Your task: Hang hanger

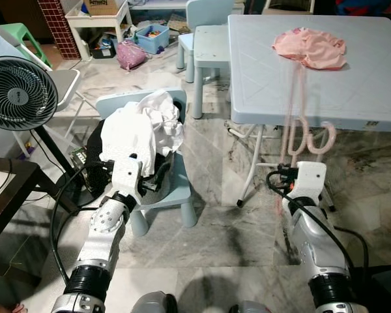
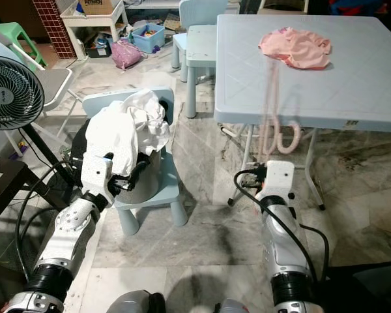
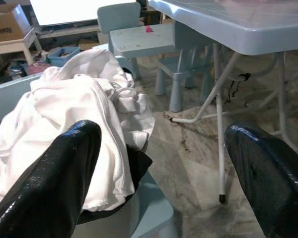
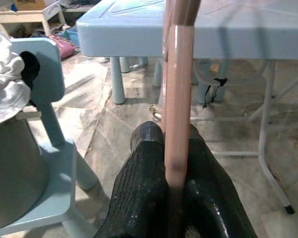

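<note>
A pink hanger (image 1: 293, 124) stands upright in front of the pale blue table (image 1: 365, 91), its outline blurred. Its curved ends (image 1: 316, 140) sit just below the table's front edge. In the right wrist view my right gripper (image 4: 171, 163) is shut on the hanger's pink bar (image 4: 176, 99). A pink garment (image 1: 311, 47) lies on the tabletop above the hanger. My left gripper (image 3: 159, 163) is open, its fingers (image 3: 54, 178) spread wide and holding nothing. It points at a heap of white cloth (image 1: 143, 130) on a small blue chair (image 1: 173, 189).
A standing fan (image 1: 16, 94) and a dark side table (image 1: 6, 189) are at the left. A second small blue chair (image 1: 205, 39) stands to the left of the table. Boxes and toys lie at the far back. Marble floor (image 1: 228, 222) lies open between chair and table legs.
</note>
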### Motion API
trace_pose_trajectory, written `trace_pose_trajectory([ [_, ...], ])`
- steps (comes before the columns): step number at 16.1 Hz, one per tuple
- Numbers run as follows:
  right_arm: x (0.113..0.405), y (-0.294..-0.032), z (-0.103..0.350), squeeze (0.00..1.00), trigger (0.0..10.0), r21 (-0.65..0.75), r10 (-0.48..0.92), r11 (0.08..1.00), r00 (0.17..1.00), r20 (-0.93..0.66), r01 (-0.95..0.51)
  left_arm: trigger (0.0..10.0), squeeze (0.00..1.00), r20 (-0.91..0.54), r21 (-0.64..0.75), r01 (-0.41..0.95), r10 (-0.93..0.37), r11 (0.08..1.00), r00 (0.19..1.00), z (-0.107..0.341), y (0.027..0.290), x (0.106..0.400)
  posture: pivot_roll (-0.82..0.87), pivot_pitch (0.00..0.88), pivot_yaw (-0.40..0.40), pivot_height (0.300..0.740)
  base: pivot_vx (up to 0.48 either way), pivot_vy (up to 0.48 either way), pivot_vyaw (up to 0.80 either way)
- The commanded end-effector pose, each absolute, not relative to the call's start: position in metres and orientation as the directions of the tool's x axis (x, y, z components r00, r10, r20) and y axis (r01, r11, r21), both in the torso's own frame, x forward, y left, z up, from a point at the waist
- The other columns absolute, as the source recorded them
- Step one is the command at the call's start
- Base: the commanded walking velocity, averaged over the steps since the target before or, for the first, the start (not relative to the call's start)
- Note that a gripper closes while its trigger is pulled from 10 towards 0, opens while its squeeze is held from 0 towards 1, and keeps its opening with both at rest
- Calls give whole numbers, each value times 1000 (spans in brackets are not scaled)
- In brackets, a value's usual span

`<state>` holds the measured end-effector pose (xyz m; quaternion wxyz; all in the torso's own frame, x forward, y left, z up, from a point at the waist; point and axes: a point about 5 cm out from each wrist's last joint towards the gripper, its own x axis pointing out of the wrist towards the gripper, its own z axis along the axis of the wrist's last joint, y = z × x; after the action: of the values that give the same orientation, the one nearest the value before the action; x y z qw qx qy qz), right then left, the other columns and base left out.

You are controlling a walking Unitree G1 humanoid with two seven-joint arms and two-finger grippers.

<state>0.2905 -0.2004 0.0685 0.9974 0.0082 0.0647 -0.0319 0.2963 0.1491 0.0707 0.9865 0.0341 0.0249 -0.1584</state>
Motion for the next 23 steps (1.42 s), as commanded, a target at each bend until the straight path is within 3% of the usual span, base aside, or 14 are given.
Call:
trace_pose_trajectory([
  [1, 293, -200, 75, 0, 10000, 20, -62, 998, 992, -106, 64, 10000, 1000, -61, 60, 302, -299, 951, 952, 72, 153, 297, -48, 0, 35, 740, 0, 0, 0],
  [2, 293, -200, 75, 0, 10000, 20, -62, 998, 992, -106, 64, 10000, 1000, -61, 60, 302, -299, 951, 952, 72, 153, 297, -48, 0, 35, 740, 0, 0, 0],
  [3, 293, -202, 74, 0, 10000, 34, -62, 997, 991, -117, 66, 10000, 0, -60, 51, 310, -307, 949, 950, 72, 154, 298, -51, 0, 39, 740, 0, 315, -587],
  [12, 290, -200, 72, 0, 10000, 32, -53, 998, 988, -145, 58, 10000, 0, -40, 22, 358, -357, 933, 933, 78, 154, 301, -54, 0, 41, 740, 223, 285, -800],
  [17, 290, -199, 73, 0, 10000, 34, -47, 998, 989, -143, 53, 10000, 0, -33, 19, 367, -366, 930, 930, 80, 154, 302, -58, 0, 41, 740, 404, 201, 0],
  [23, 291, -197, 72, 0, 10000, 33, -44, 998, 987, -153, 49, 10000, 0, -58, 30, 373, -371, 927, 927, 76, 152, 301, -57, 0, 40, 740, 348, 80, -800],
])
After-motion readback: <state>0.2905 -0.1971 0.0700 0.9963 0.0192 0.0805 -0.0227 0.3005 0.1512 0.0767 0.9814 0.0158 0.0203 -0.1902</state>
